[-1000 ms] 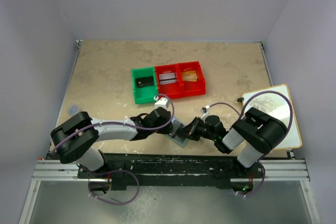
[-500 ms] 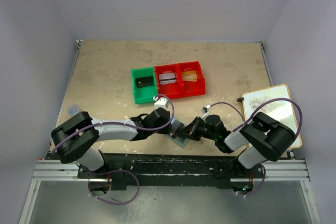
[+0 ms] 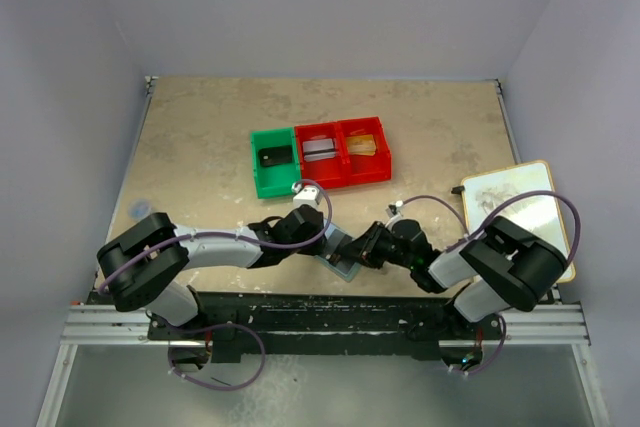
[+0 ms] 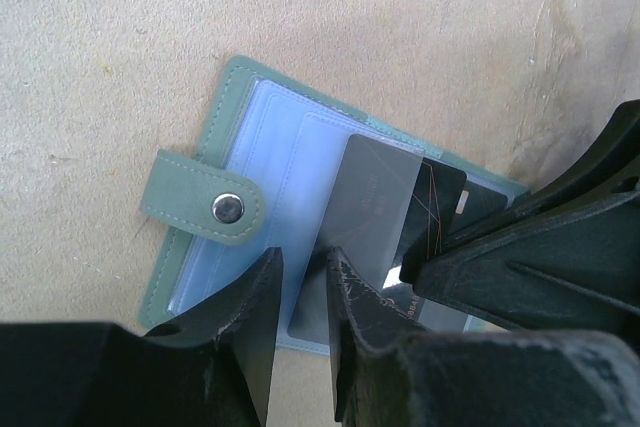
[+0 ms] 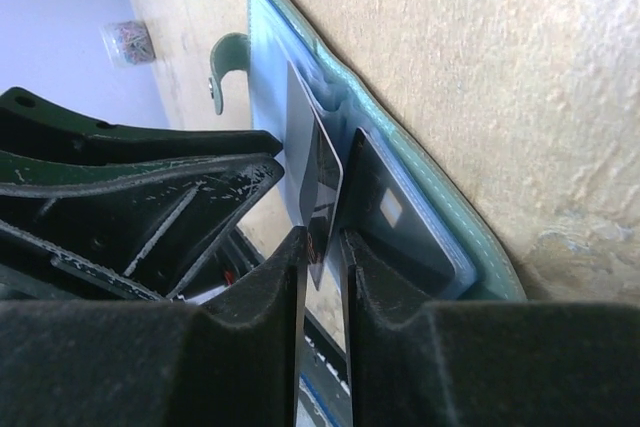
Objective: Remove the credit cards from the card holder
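Right wrist: right end effector [image 5: 323, 242] just eased apart, fingers loosely flanking dark grey plastic card [image 5: 315, 167] part-drawn from light blue bifold card holder [image 5: 272, 37], which lies open on desk [image 5: 500, 67] beneath. Left end effector [image 4: 303, 262] above holder middle, part open, not clamped. Card likely needs re-grip.

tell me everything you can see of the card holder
The card holder is a light blue-green fabric bifold, lying open and flat on the tan table. Clear sleeves line the inside; a snap tab sticks out one side. A grey card juts from a sleeve; the right gripper straddles it. The left gripper sits over its middle.
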Action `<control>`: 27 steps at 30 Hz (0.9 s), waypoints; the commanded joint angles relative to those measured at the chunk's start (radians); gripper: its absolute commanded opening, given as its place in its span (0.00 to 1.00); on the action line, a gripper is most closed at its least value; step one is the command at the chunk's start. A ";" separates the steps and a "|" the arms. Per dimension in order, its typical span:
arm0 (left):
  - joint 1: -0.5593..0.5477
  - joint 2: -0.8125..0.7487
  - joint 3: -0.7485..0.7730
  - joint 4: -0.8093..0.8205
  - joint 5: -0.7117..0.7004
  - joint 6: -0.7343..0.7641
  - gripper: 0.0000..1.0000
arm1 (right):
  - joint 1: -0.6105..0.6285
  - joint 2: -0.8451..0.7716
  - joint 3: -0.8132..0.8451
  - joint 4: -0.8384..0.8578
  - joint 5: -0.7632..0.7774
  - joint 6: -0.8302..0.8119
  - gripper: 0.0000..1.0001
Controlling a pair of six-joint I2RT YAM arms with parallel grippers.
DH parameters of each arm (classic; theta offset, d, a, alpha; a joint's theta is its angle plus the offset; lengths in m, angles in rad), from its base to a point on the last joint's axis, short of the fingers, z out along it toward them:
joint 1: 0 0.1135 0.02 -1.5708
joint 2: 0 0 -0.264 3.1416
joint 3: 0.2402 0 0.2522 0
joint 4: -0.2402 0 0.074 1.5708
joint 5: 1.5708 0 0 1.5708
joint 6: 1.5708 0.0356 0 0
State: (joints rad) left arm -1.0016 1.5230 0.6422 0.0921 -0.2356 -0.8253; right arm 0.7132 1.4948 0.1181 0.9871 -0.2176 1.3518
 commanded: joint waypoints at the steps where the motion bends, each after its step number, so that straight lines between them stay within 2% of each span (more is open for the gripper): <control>1: 0.003 0.015 0.010 -0.030 0.017 0.025 0.22 | 0.005 0.034 0.025 0.058 0.053 0.010 0.25; 6: 0.001 0.009 0.010 -0.036 0.018 0.026 0.21 | 0.005 0.075 0.024 0.153 0.085 0.033 0.24; 16: 0.002 0.003 0.015 -0.042 0.007 0.026 0.20 | 0.005 0.125 0.029 0.225 0.048 0.029 0.19; 27: 0.001 0.001 0.018 -0.041 0.004 0.019 0.20 | 0.006 0.194 0.011 0.330 0.030 0.050 0.17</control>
State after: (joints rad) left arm -1.0016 1.5230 0.6434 0.0872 -0.2352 -0.8185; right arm 0.7132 1.6634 0.1299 1.2129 -0.1783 1.3869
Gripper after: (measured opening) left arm 0.205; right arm 0.178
